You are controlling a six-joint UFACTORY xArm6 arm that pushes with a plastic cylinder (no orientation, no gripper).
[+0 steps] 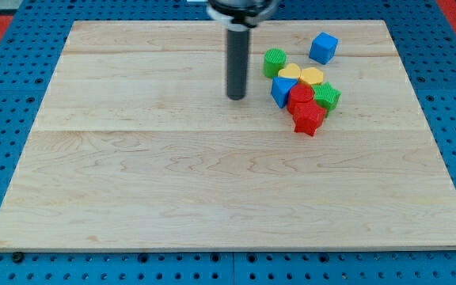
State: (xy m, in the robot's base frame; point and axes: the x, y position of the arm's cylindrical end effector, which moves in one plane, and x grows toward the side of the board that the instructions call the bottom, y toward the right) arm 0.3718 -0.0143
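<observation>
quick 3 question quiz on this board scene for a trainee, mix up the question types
1. True or false: my tip touches the blue cube.
2. Which block lies nearest my tip? A) blue triangular block B) red star block C) blue cube
3. Fill in: the two yellow blocks sit at the view's ____ of my tip.

Key: 1 false, the cube stands apart at the view's top right. 2 A. 3 right.
</observation>
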